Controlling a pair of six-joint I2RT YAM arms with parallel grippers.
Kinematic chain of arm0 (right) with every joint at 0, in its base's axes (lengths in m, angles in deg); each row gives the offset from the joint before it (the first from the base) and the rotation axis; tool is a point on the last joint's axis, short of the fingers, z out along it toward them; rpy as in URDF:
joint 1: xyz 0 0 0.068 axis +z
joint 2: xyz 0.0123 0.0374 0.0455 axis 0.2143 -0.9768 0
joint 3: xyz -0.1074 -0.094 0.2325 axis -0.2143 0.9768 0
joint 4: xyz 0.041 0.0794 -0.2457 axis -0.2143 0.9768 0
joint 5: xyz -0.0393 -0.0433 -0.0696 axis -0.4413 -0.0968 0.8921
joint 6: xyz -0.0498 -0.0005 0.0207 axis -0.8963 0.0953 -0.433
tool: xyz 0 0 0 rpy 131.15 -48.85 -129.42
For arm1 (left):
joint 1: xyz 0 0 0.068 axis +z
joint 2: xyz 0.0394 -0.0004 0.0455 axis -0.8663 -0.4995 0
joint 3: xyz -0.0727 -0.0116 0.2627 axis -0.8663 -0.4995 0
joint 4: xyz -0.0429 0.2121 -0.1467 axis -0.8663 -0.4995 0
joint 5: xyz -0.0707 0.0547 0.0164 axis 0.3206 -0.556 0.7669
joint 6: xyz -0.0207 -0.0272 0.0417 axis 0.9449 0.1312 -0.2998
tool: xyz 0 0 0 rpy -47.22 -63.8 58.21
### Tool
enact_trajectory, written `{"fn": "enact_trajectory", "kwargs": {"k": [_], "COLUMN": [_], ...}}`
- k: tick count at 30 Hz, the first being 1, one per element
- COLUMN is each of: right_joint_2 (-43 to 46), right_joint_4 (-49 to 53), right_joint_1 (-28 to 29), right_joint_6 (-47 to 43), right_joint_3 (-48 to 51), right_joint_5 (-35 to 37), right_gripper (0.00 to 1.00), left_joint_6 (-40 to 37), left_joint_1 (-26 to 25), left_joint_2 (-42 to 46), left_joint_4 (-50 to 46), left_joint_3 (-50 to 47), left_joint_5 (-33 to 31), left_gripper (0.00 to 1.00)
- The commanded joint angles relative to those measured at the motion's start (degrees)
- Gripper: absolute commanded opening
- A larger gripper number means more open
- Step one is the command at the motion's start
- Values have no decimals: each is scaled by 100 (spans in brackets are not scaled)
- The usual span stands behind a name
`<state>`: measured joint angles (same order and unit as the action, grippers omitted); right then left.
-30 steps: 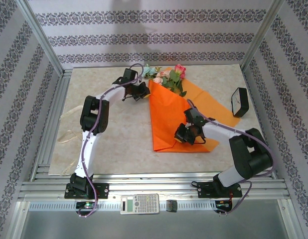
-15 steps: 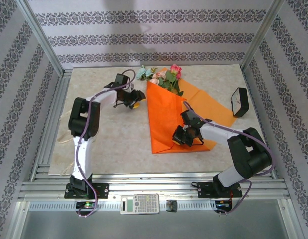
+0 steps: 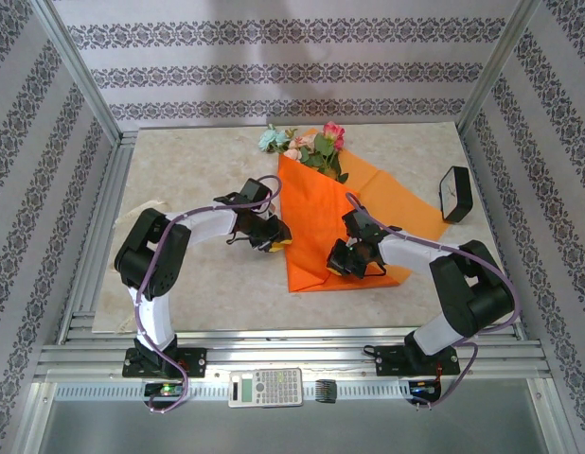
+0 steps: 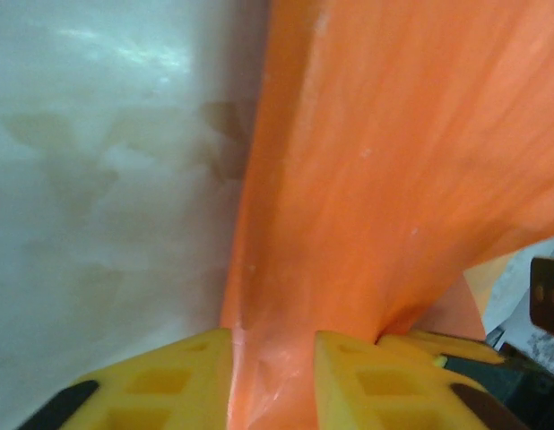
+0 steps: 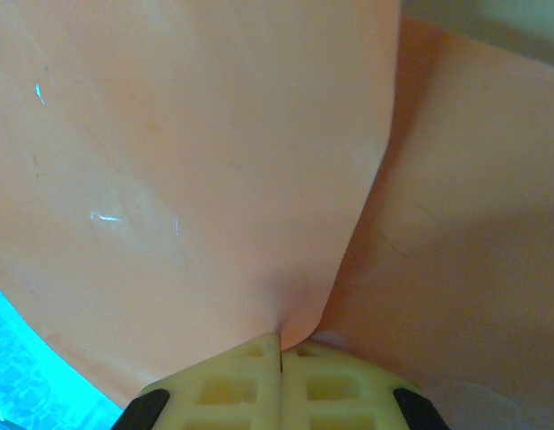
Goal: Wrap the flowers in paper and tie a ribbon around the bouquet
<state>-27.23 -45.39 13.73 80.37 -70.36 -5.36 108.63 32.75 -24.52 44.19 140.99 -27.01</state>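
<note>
The orange paper (image 3: 316,222) lies folded over the flowers (image 3: 310,145) as a long cone, with pink, red and pale blue blooms sticking out of its far end. My left gripper (image 3: 274,235) is at the cone's left edge. In the left wrist view its yellow fingers (image 4: 192,367) stand apart, open, with a fold of paper (image 4: 367,179) running between them. My right gripper (image 3: 354,257) is shut on a paper edge (image 5: 214,179) near the cone's lower right. The beige ribbon (image 3: 139,205) lies at the table's left side, partly behind my left arm.
A black box-like object (image 3: 455,194) stands at the right of the table. A calculator (image 3: 265,386) rests on the front rail. Patterned walls and metal posts enclose the table (image 3: 198,161) on three sides.
My left gripper has swung from the blooms at the far end down towards me, to the paper's left edge. The right gripper has shifted slightly left, holding the paper.
</note>
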Motion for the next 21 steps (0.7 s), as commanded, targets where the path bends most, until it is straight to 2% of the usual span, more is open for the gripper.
{"fn": "enact_trajectory", "kwargs": {"k": [1,4,10,18,21], "right_joint_2": [-163,-180,-184,-137,-54], "right_joint_4": [106,93,78,140,179], "right_joint_1": [-22,-22,-36,-27,-10], "right_joint_6": [-116,-132,-132,-134,-118], "right_joint_3": [226,230,227,214,171], "right_joint_5": [225,203,177,191,161], "right_gripper": [0,0,0,0,0], "left_joint_6": [271,604,697,321,219], "left_joint_1": [-61,-189,-480,-479,-479], "left_joint_2": [231,201,154,-589,-604], "left_joint_4": [194,408,163,404,440], "left_joint_3": [97,52,70,-6,-41], "left_joint_5": [-158,69,-76,-7,-52], "left_gripper": [24,22,21,19,19]}}
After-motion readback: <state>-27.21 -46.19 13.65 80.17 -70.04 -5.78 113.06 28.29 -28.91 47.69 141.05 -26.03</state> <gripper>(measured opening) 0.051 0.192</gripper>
